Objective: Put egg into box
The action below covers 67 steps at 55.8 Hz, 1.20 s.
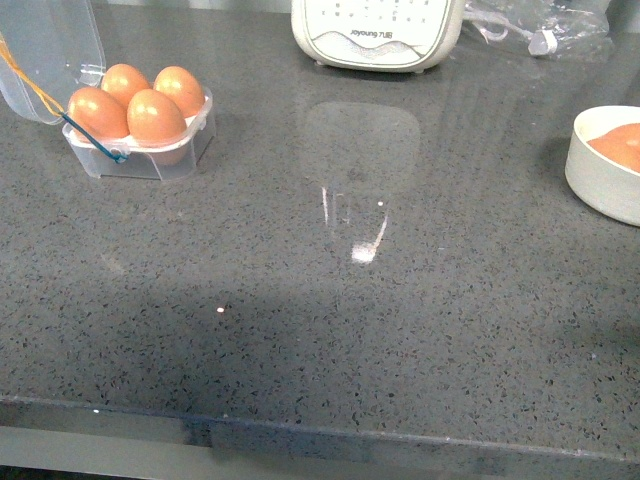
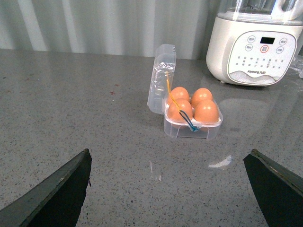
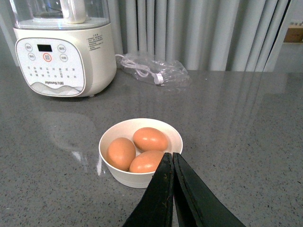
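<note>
On tabletop (image 1: pixel 400 350), box (image 1: pixel 175 160) full; bowl (image 3: pixel 123 177) egg (image 3: pixel 150 139) fragile, slick: grip gently round middle. L jaws spread, R jaws clenched empty.

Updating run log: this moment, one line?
egg carton: four eggs, lid open; bowl: three eggs; left gripper: jaws open; right gripper: jaws shut, empty

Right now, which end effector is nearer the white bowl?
Right. The right end effector, shut, sits just short of the bowl. The left end effector, open, faces the box, far from the bowl.
</note>
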Each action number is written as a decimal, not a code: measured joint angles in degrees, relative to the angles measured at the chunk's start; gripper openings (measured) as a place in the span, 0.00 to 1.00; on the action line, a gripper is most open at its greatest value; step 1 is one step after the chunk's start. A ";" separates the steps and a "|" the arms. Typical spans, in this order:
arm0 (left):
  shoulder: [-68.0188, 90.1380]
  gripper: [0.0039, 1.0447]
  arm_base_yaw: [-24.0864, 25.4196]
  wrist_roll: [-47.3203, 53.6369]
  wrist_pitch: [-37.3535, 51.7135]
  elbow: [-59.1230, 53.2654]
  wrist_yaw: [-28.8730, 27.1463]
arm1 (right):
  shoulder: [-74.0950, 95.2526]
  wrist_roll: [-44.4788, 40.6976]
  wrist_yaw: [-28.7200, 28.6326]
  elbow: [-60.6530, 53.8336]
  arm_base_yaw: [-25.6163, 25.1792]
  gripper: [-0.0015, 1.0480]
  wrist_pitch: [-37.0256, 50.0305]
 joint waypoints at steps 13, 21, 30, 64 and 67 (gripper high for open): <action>0.00 0.94 0.00 0.00 0.00 0.00 0.02 | -7.17 0.00 0.00 -2.08 0.00 0.03 -5.05; 0.00 0.94 0.00 -0.02 0.00 0.00 0.02 | -9.40 0.00 0.00 -3.89 0.02 0.03 -4.90; 0.00 0.94 0.00 0.00 0.00 0.00 0.00 | -13.27 0.00 0.00 -3.89 0.02 0.03 -8.48; 0.00 0.94 0.00 0.00 0.00 0.00 0.02 | -27.19 0.00 0.00 -3.85 0.07 0.03 -23.21; 0.00 0.94 0.00 0.00 0.00 0.00 0.02 | -30.97 0.00 -0.02 -3.85 0.04 0.03 -28.24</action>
